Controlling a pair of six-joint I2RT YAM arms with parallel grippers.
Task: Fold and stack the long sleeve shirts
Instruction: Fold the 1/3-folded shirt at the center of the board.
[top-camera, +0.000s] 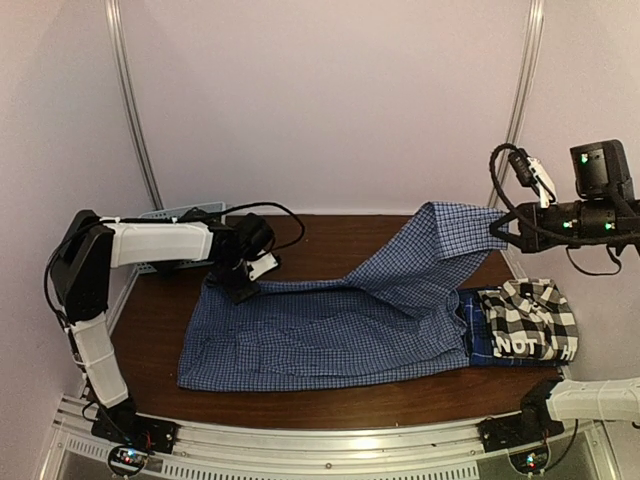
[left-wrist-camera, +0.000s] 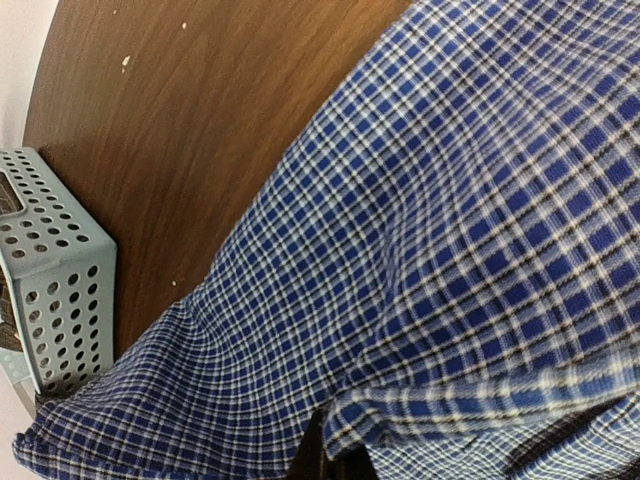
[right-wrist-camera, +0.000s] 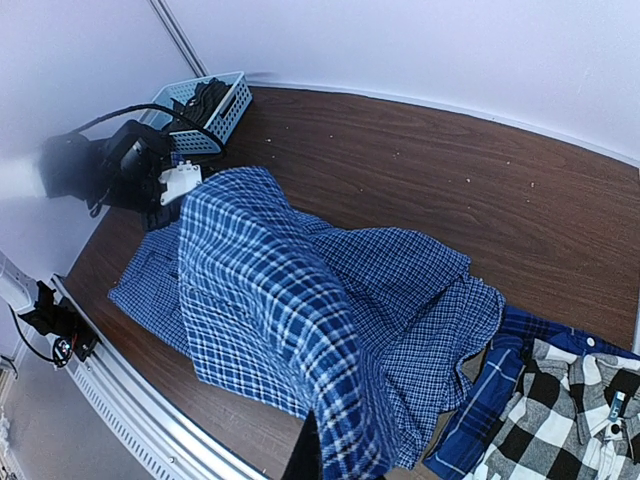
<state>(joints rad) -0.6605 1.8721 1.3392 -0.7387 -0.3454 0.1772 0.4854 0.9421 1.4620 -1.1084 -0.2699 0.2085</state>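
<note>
The blue fine-check shirt (top-camera: 330, 325) lies spread across the middle of the table. My left gripper (top-camera: 240, 285) is shut on its far left corner, low at the table; the cloth (left-wrist-camera: 440, 250) covers much of the left wrist view, with the fingertips showing at the bottom edge. My right gripper (top-camera: 500, 225) is shut on the shirt's far right part and holds it raised above the table, the cloth (right-wrist-camera: 300, 320) draping down from it. The black-and-white plaid shirt (top-camera: 528, 318) lies folded at the right on the darker blue plaid shirt (top-camera: 478, 340).
A light blue lattice basket (top-camera: 165, 215) stands at the far left corner, also in the left wrist view (left-wrist-camera: 55, 270) and the right wrist view (right-wrist-camera: 205, 105). Bare brown table (top-camera: 340, 235) lies behind the shirt. White walls enclose the far side.
</note>
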